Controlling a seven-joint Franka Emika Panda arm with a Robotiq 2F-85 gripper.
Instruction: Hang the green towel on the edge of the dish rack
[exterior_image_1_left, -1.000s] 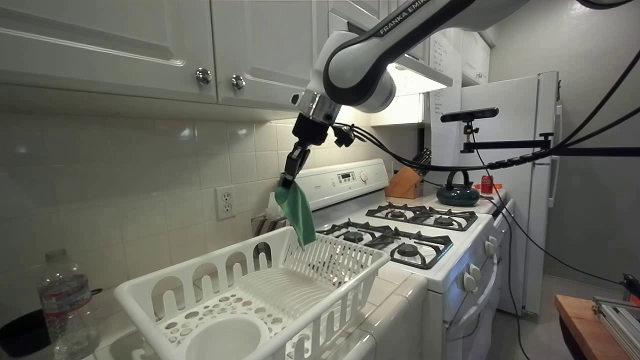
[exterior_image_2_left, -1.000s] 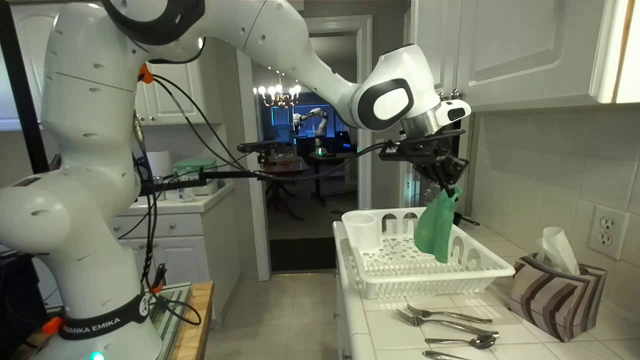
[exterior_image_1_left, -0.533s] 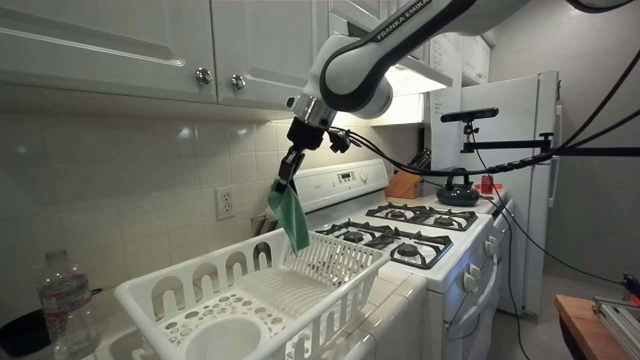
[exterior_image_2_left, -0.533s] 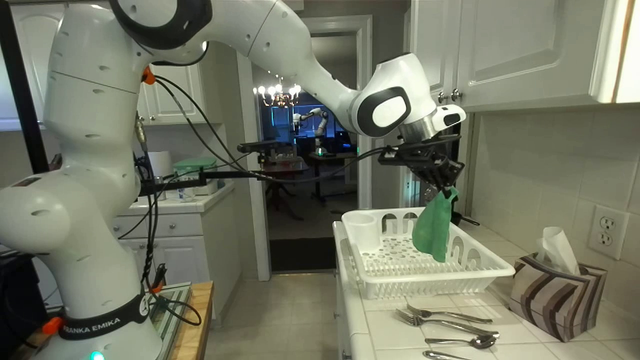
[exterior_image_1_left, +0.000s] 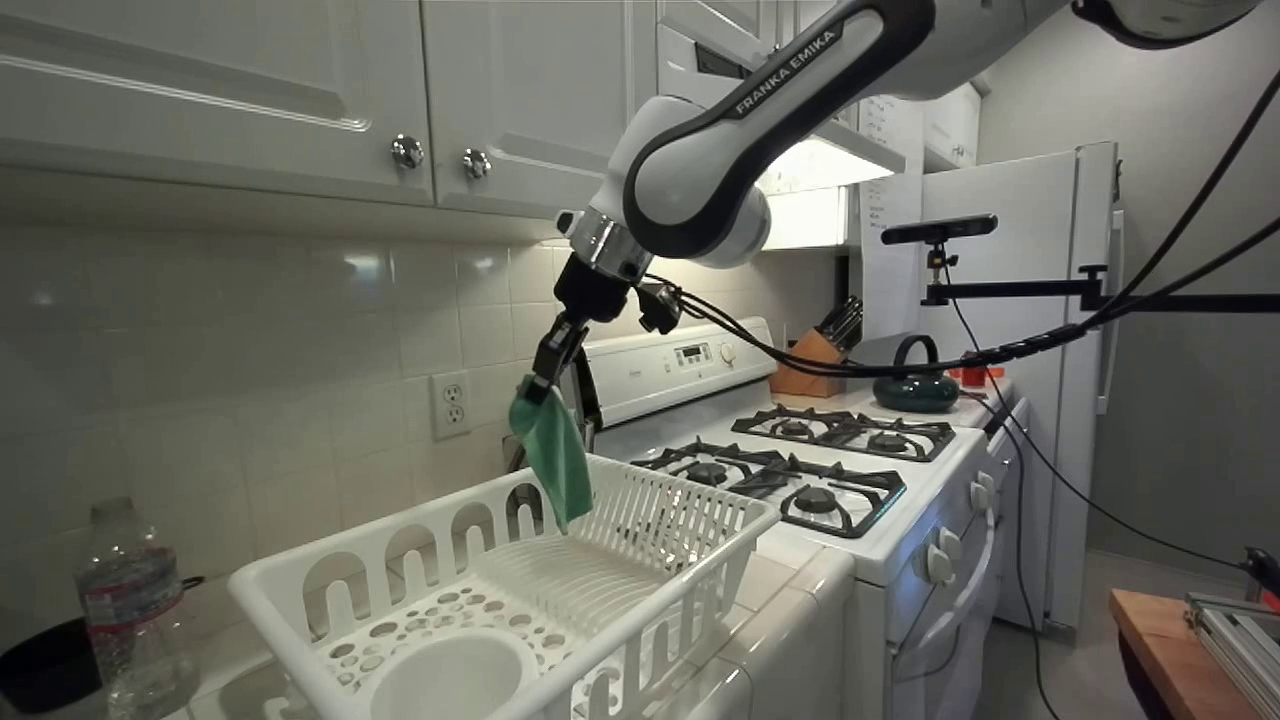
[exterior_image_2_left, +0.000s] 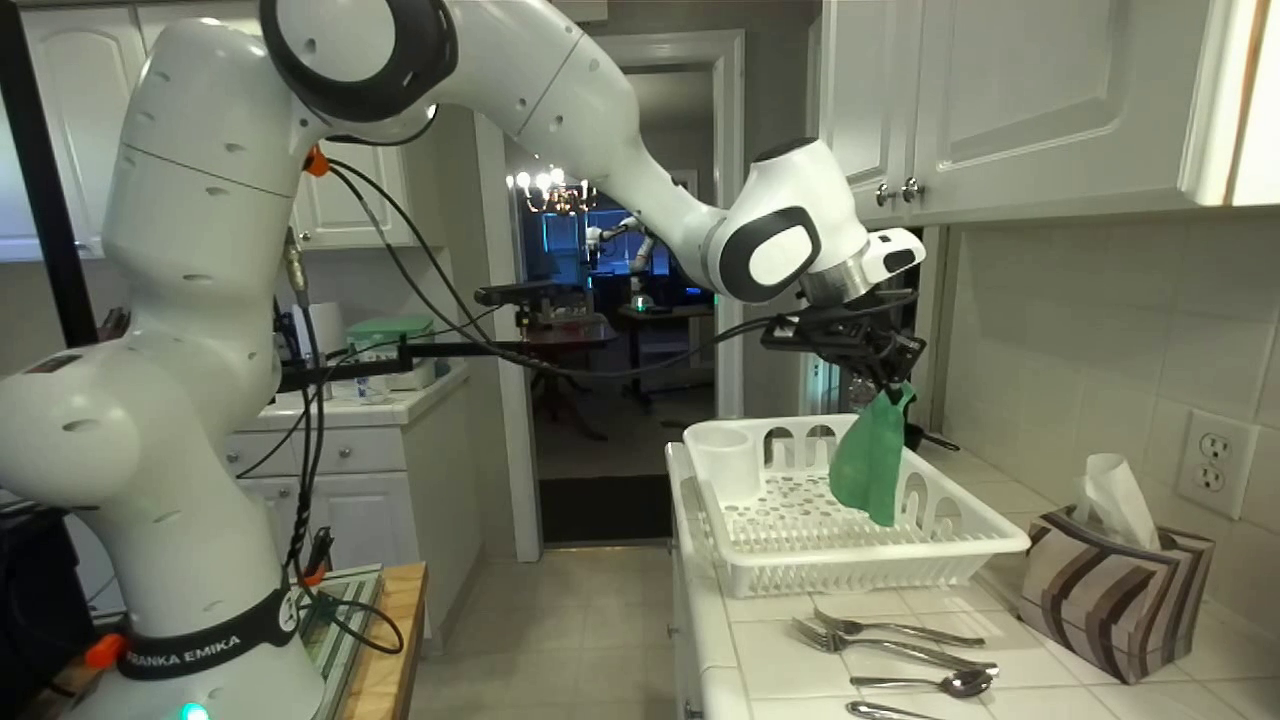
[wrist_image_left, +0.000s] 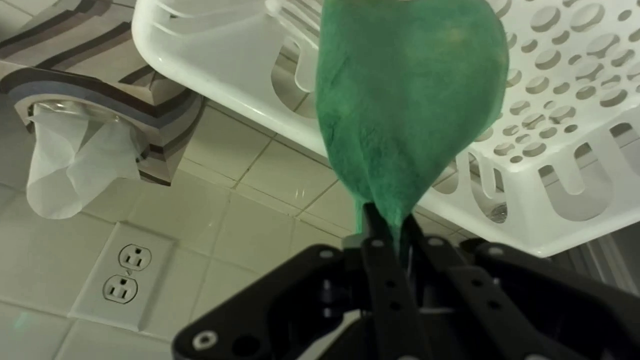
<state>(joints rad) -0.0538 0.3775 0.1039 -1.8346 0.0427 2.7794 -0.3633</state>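
Currently your tool (wrist_image_left: 393, 222) pinches the green towel (wrist_image_left: 410, 95), which hangs near the wall-side edge of the dish rack (exterior_image_2_left: 870, 556); you can't tell whether they touch. In the wrist view the top border crops the towel, which hides part of the rack's rim. On the counter (exterior_image_2_left: 775, 662), one utensil (exterior_image_2_left: 885, 711) is cut off. Against half a second ago, your tool and towel sit slightly lower in both exterior views.

Dish rack (exterior_image_2_left: 850, 562) in every view
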